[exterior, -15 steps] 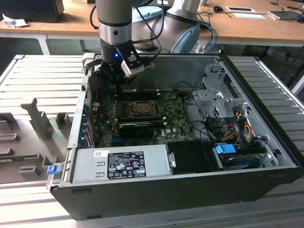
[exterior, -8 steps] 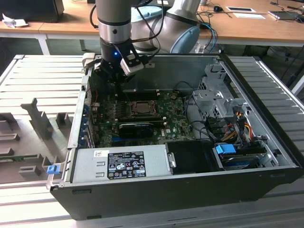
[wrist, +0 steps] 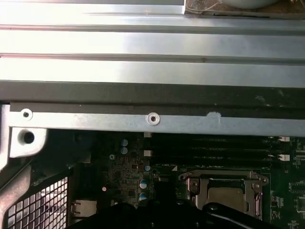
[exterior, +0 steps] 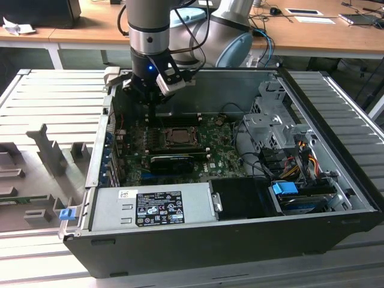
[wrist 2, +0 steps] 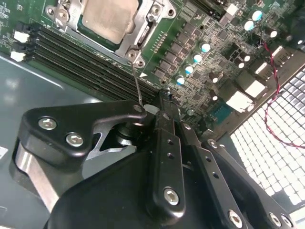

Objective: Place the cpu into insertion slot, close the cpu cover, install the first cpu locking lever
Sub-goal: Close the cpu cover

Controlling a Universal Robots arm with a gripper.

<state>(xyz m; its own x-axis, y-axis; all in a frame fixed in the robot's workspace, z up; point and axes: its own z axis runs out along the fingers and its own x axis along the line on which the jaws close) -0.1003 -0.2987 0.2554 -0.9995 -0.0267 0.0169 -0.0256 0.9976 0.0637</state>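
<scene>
- Exterior view first: looking down into an open computer case point(exterior: 240, 246), with the gripper point(exterior: 154, 113) reaching inside, right over the green motherboard point(exterior: 223, 157).
- Looks closed up at the fingers point(wrist 2: 164, 124) in the second wrist view, tips drawn together with no gap to spot.
- Can see the cpu point(wrist 2: 107, 19) a little way beyond the fingertips, lying flat in the insertion slot point(wrist 2: 63, 15), pale face up.
- Got the cpu cover point(wrist 2: 142, 29) down flat around the chip, framing it on the sides in view.
- Thin wire locking lever point(wrist 2: 137, 81) running from the slot's near corner back toward the fingertips. Can't tell whether its end is pinched between them or not.
- Long black memory slots point(wrist 2: 71, 57) lying between the fingers and the insertion slot, off to one side of the lever.
- Pale vent grille point(wrist 2: 271, 138) of the case wall on the other side of the fingers, with a red and black wire point(wrist 2: 272, 76) looping in front of it.
</scene>
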